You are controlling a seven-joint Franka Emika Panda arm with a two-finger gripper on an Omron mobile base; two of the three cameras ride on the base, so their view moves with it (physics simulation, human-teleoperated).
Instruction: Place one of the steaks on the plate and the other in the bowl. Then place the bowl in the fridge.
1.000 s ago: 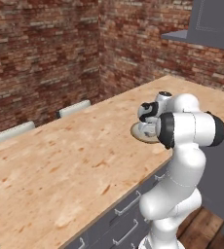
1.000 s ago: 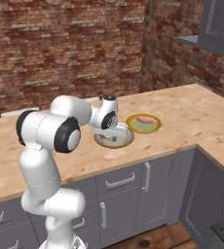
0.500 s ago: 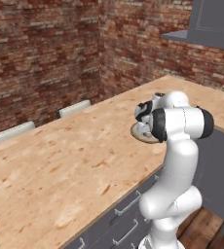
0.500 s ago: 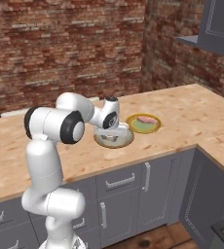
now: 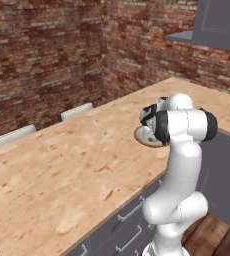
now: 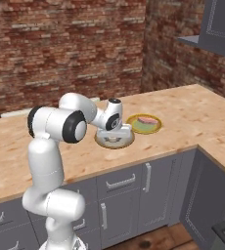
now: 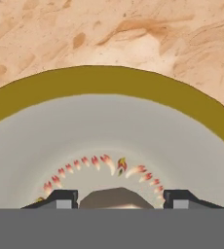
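1. Sitting low between the finger tips in the hand view, the paler steak point(image 7: 116, 198) lies on the grey middle of the plate point(image 7: 109, 80), just under the ring of red petal marks.
2. The end effector point(image 7: 119, 200) straddles it with its jaws set apart, one tip at each side of the meat. I cannot tell whether the tips press on the steak or stand just clear of it.
3. Over the last second the jaws have kept the same spread, and the hand has stayed low over the plate. What has changed is the arm behind it: the elbow has swung up and the upper links stand taller in both base views.
4. Neither dish has shifted, and the base has not driven, since the brick walls and the surface point(image 6: 192, 107) sit where they were.
5. Just beside the plate, away from the arm, the bowl point(image 6: 156, 128) already carries the redder steak point(image 6: 145, 120).
6. My reading is that the placing of the meat is nearly done, with one steak in each dish. What remains of this step is to let go, if that is not yet done, and to lift clear.
7. After that, the bowl must be picked up and carried to the fridge, so a good part of the task is ahead.
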